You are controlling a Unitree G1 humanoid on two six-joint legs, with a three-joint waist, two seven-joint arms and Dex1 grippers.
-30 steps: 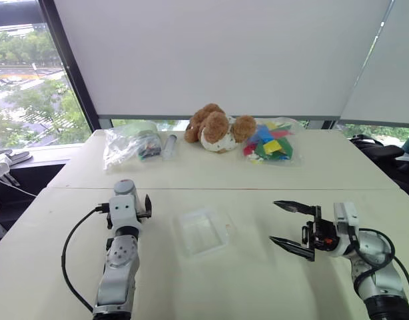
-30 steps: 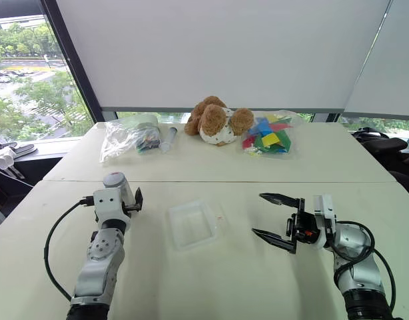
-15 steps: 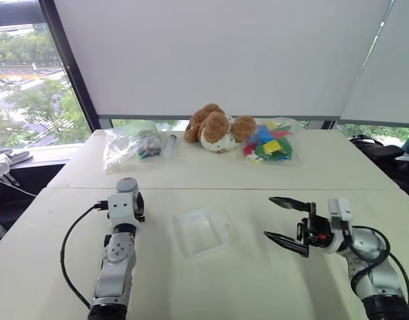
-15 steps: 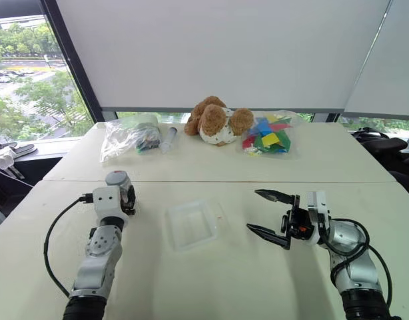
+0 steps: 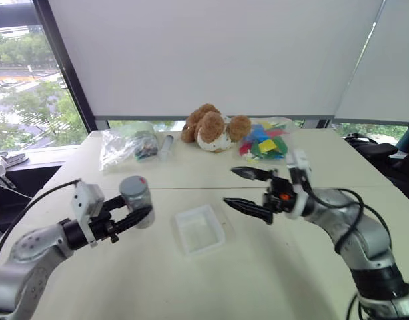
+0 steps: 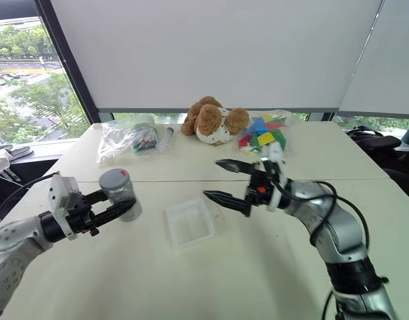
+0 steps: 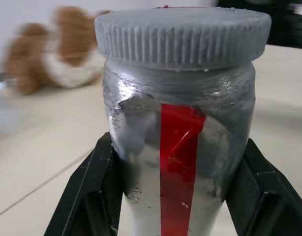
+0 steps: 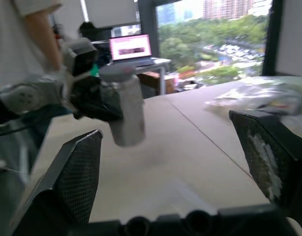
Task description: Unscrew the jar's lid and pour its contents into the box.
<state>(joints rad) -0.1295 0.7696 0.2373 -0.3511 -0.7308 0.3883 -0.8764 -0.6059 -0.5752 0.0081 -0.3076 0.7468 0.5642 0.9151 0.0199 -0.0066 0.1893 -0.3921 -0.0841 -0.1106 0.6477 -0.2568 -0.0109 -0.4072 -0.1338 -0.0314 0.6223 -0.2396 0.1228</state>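
The left gripper (image 5: 134, 217) has its jaws clenched on the jar (image 5: 136, 198) low on its body, holding it upright above the desk (image 5: 271, 280), the lid (image 7: 183, 34) screwed on and the red stripe facing the wrist. That forearm lies roughly level, reaching in from the left. The right gripper (image 5: 246, 190) has its jaws spread wide and grasps nothing; it points left toward the jar, raised over the box (image 5: 199, 229), which sits on the desk between the two arms.

one jar (image 5: 136, 199), one box (image 5: 199, 229), two bags (image 5: 128, 145), one teddy (image 5: 211, 127)
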